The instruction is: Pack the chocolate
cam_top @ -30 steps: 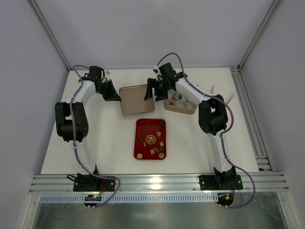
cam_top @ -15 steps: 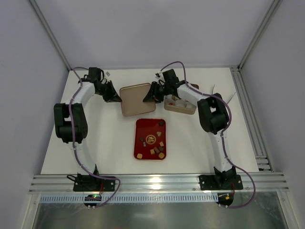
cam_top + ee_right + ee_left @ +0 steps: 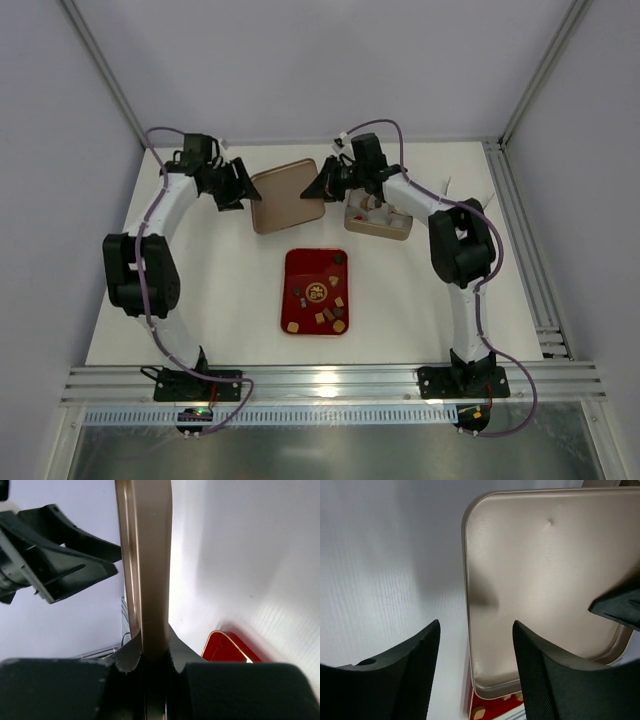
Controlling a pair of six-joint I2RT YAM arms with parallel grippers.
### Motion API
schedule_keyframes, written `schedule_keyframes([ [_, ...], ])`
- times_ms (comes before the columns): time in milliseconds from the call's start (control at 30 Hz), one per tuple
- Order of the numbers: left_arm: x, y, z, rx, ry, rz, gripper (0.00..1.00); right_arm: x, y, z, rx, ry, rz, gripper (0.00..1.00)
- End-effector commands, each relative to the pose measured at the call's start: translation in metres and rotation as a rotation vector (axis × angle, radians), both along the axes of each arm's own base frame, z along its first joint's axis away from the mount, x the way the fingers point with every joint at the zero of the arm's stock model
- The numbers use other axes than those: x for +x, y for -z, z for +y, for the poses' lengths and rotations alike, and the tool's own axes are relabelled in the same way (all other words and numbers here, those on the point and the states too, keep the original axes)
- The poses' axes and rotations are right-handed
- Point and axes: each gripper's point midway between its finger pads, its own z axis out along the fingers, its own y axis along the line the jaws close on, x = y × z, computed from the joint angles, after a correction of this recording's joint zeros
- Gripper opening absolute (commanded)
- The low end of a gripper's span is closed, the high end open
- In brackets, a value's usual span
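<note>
Matte white table [image 3: 220, 300], rounded gold lid [image 3: 285, 195], red tray [image 3: 300, 265], tiny chocolates [image 3: 339, 325]

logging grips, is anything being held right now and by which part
The right gripper grips the gold lid by its edge; the left gripper holds nothing, jaws open.

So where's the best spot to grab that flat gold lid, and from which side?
By the thin rim along a straight side, coming in edge-on. The gold lid is a shallow sheet that looks too wide to span, but its edge fits between two fingers. The right end effector is clamped on the edge nearest it that way.
</note>
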Motion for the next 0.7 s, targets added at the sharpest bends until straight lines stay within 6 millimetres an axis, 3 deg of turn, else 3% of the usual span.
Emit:
schedule_keyframes([
  [0,0.006,-0.050,0.009,0.134,-0.029,-0.193,0.60,0.001,-0.056,-0.012,0.071,0.027,-0.056,0.04],
  [67,-0.001,-0.075,-0.003,0.184,-0.001,-0.278,0.63,0.006,-0.056,-0.023,0.050,0.061,-0.024,0.04],
  [100,-0.001,-0.082,0.000,0.257,-0.002,-0.323,0.64,0.005,-0.052,-0.028,0.036,0.070,0.009,0.04],
  [133,-0.008,-0.090,-0.018,0.279,0.046,-0.361,0.66,0.010,-0.051,-0.037,0.031,0.087,0.025,0.04],
  [233,-0.024,-0.117,-0.038,0.403,0.117,-0.507,0.68,0.014,-0.054,-0.053,0.033,0.103,0.049,0.04],
  [367,-0.049,-0.117,-0.081,0.530,0.303,-0.615,0.72,0.015,-0.058,-0.068,0.032,0.124,0.075,0.04],
  [500,-0.070,-0.101,-0.119,0.721,0.473,-0.700,0.74,0.012,-0.065,-0.076,0.057,0.119,0.106,0.04],
  [533,-0.080,-0.098,-0.138,0.737,0.526,-0.727,0.75,0.010,-0.067,-0.077,0.057,0.118,0.111,0.04],
  [667,-0.082,-0.088,-0.160,0.884,0.602,-0.765,0.76,0.005,-0.074,-0.083,0.058,0.115,0.113,0.04],
])
